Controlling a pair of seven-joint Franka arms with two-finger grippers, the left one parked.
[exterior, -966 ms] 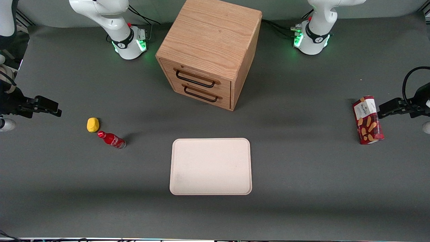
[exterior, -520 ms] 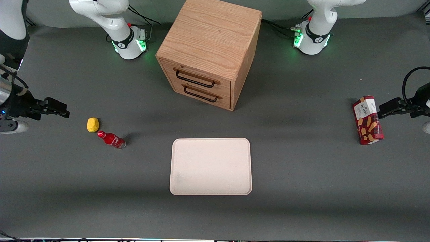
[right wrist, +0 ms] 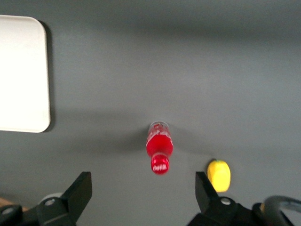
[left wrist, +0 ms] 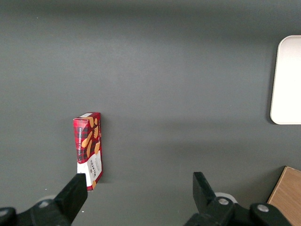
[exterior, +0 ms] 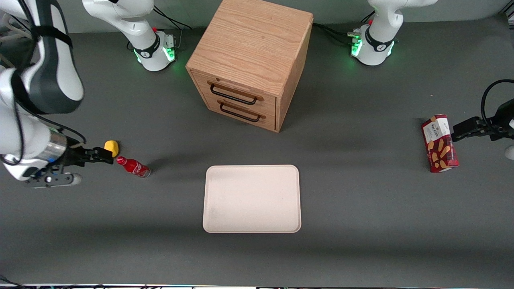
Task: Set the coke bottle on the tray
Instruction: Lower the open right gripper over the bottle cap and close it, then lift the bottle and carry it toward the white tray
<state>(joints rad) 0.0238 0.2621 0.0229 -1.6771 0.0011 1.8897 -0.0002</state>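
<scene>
The coke bottle point(exterior: 133, 166) is small, glossy red with a red cap, and stands on the grey table toward the working arm's end. It also shows in the right wrist view point(right wrist: 159, 145), seen from above with its cap toward the camera. The cream-pink tray point(exterior: 251, 198) lies flat in the middle of the table, nearer the front camera than the drawer box; its corner shows in the right wrist view point(right wrist: 28, 108). My right gripper point(exterior: 105, 157) is open and empty, high above the table and the bottle's cap, apart from it point(right wrist: 143, 188).
A yellow lump point(exterior: 112, 147) lies far below the gripper fingers, right by the bottle point(right wrist: 219, 175). A wooden two-drawer box point(exterior: 251, 62) stands farther from the front camera than the tray. A red biscuit box point(exterior: 439, 143) stands toward the parked arm's end.
My right arm has swung in from the table's edge toward the bottle and come lower; the gripper still hangs high above the bottle's cap. The bottle, lump and tray have not moved.
</scene>
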